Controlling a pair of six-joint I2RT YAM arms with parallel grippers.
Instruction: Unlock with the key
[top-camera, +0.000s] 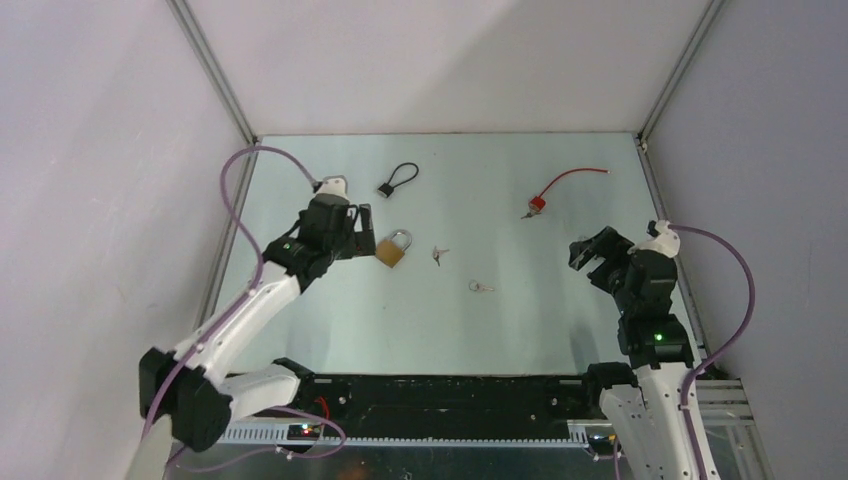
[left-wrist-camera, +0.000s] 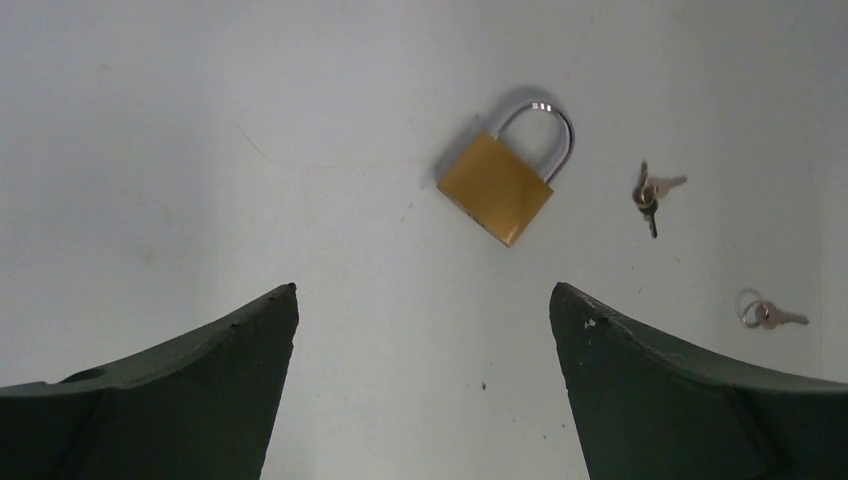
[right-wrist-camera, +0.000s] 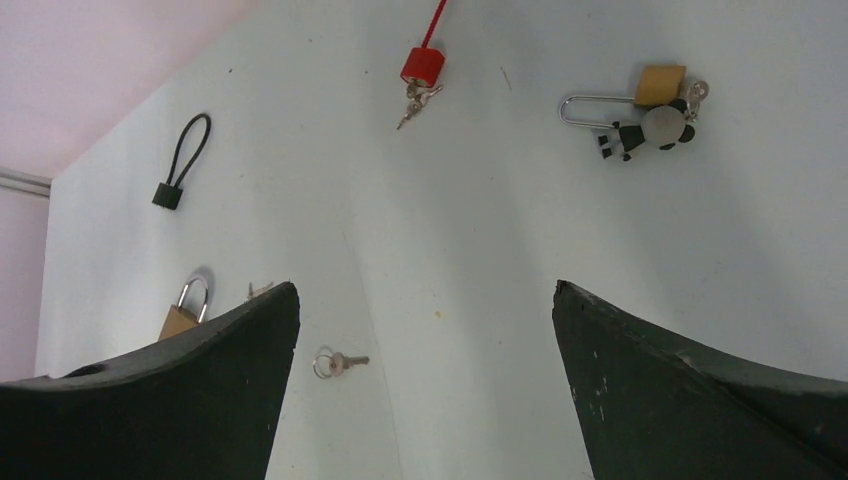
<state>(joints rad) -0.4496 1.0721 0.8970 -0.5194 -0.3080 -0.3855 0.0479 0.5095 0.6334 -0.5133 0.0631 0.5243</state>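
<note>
— Pale table (top-camera: 540, 320), white walls (top-camera: 450, 60). Anything hard to see?
— The panda padlock (right-wrist-camera: 640, 105). Only the right wrist shows it; from above I cannot find it.
— Counts?
— Two brass padlocks, two cable locks, two loose key sets: black cable lock (top-camera: 397, 178), red cable lock (top-camera: 540, 203), nearer keys (left-wrist-camera: 648, 192), farther keys (left-wrist-camera: 765, 315).
— Pincers?
— The left gripper (left-wrist-camera: 423, 290) gapes wide, with the brass padlock (left-wrist-camera: 505, 170) flat just beyond it. The right gripper (right-wrist-camera: 425, 285) is wide too, holding nothing.
</note>
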